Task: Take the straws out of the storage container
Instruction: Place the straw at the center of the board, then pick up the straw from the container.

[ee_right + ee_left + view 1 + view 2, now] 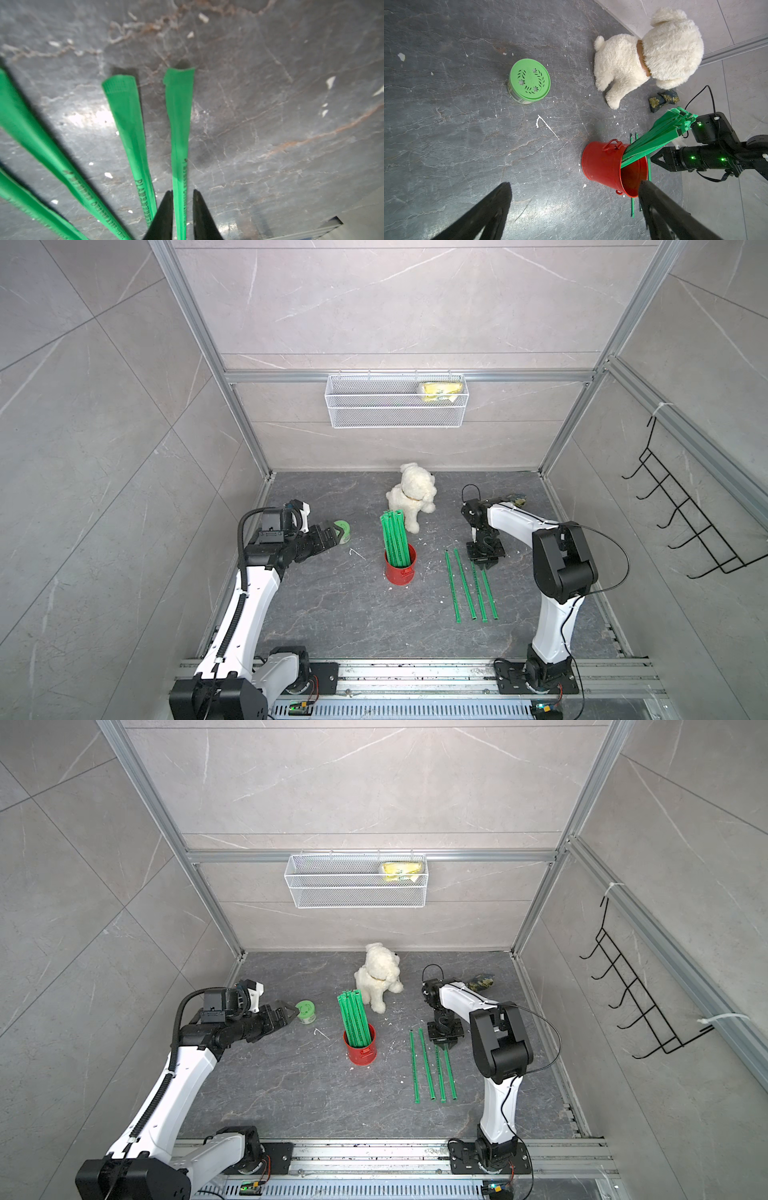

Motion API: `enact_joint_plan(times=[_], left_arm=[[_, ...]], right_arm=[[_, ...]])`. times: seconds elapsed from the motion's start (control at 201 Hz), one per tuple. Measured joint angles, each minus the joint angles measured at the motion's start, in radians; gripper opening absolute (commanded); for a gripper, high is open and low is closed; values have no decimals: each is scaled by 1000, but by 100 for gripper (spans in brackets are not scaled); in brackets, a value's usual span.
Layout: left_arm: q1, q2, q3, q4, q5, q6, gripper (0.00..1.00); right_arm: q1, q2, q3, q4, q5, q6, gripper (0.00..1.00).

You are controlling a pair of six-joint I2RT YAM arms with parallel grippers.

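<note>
In both top views the can (400, 572) stands upright at frame centre. Most of the straws (395, 537) lean in it as one tight bundle, tops toward the dog (411, 497) above. Right of the can, four laid straws (471, 589) lie flat on the table (332, 614), nearly parallel and apart from one another. The right gripper (485, 563) points down at the upper end of the right-hand pair. The left gripper (332, 537) hovers at centre left, just beside the jar (343, 529), holding nothing. The basket (395, 418) on the back wall holds only a yellow packet (440, 390) at its right end

In the left wrist view, the left gripper (575, 184) has its fingers (492, 207) spread wide at the bottom edge, with nothing gripped. At lower right the can (602, 164) shows its mouth: the straws (660, 133) crowd one side and the rest is bare red inside. The jar (529, 80) has its lid on, so I cannot tell what it contains

In the right wrist view, the right gripper (182, 192) at bottom centre straddles the rightmost laid straw. Its fingers (163, 214) are slightly parted, with a gap on one side, so it is not clamped

This looks like the drop-off of a fourth straw. The next move likely calls for lifting straight up clear of the row and swinging back to the can. There it should pinch a single straw near its top and draw it out along the lean, so the can does not tip
</note>
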Motion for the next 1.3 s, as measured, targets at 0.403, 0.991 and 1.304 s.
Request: enact_joint_plan(times=[0.403,0.991,1.304], left_arm=[[0,0,0,0,0,0,100],[0,1,0,0,0,0,100],[0,5,0,0,0,0,100]], right_arm=[[83,-391,-39,84,-42,1,30],[513,-335,105,301,-33,16,32],[610,-182,231,337,-16,16,32]])
